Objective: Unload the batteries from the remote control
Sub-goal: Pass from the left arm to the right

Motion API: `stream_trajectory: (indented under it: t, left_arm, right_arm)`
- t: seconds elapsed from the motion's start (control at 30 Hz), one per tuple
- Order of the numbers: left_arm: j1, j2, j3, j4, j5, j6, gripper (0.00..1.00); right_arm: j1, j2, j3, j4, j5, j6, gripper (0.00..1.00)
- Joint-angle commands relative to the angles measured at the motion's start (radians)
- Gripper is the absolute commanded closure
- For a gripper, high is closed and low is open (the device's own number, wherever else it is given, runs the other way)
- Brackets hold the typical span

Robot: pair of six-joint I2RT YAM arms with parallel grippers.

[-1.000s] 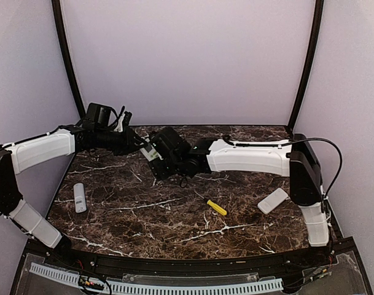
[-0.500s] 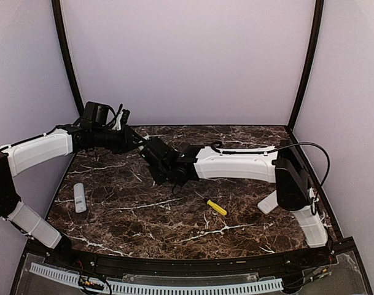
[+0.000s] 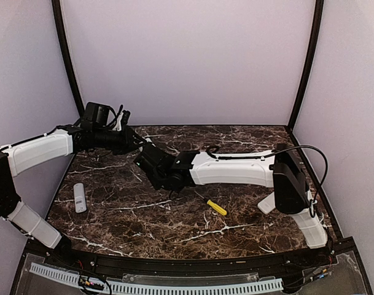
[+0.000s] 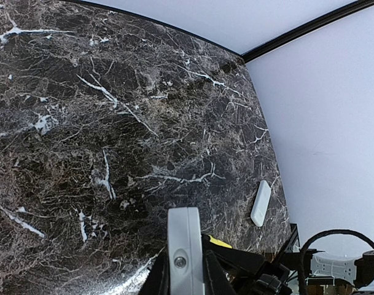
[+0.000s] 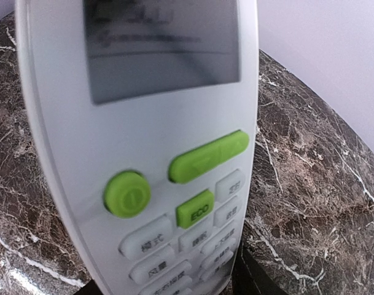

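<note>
Remote [image 4: 185, 236] wedged between left gripper [image 4: 185, 276] fingers [image 4: 159, 284], edge-on

On my overhead feed I see a dark brown, white-veined marble table [image 3: 174, 218] with a small yellow-handled screwdriver [image 3: 216, 207] lying right of centre. A slim white oblong bar [image 3: 80, 198] lies near its left edge. A flat white rounded slab [image 4: 261, 203] lies well apart, by the right edge.
</note>
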State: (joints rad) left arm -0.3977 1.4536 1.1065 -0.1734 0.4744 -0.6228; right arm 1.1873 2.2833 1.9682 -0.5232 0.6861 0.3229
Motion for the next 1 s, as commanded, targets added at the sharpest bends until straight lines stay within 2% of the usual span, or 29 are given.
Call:
stream_trajectory:
  t: [0.0,0.13,0.2,0.23,0.27,0.33,0.4,0.5,0.6,0.73,0.87,0.97]
  left_arm:
    - [0.007,-0.008,0.001,-0.002,0.006,0.03,0.91]
    - [0.008,-0.004,0.003,-0.002,0.01,0.032,0.87]
    - [0.008,-0.002,0.003,0.0,0.022,0.032,0.92]
    - [0.008,0.0,0.003,0.004,0.028,0.033,0.98]
    - [0.008,0.001,0.002,0.008,0.037,0.033,1.0]
    - [0.008,0.004,0.002,0.01,0.047,0.03,1.0]
    - [0.008,0.007,0.003,0.01,0.051,0.025,1.0]
    - [0.008,0.011,0.004,0.006,0.05,0.02,1.0]
    - [0.008,0.014,0.005,0.002,0.049,0.018,1.0]
    - [0.008,0.015,0.006,0.0,0.048,0.017,1.0]
    - [0.008,0.017,0.009,-0.009,0.04,0.017,1.0]
    - [0.008,0.02,0.01,-0.013,0.041,0.016,1.0]
  right_arm:
    - [-0.012,-0.001,0.016,0.016,0.033,0.055,0.92]
    - [-0.012,-0.011,0.001,0.031,0.021,0.051,0.93]
    - [-0.012,-0.012,-0.002,0.038,0.017,0.041,0.88]
    - [-0.011,-0.012,0.0,0.037,0.016,0.039,0.83]
    - [-0.011,-0.011,0.002,0.039,0.016,0.036,0.76]
    - [-0.012,-0.011,0.003,0.042,0.021,0.029,0.56]
    - [-0.012,-0.011,0.006,0.046,0.026,0.021,0.42]
    - [-0.01,-0.011,0.008,0.057,0.033,0.003,0.3]
    - [-0.008,-0.01,0.01,0.074,0.034,-0.017,0.22]
    - [-0.004,0.004,0.032,0.08,0.047,-0.034,0.23]
    - [0.006,0.019,0.049,0.103,0.08,-0.075,0.34]
    - [0.01,0.029,0.061,0.106,0.094,-0.086,0.47]
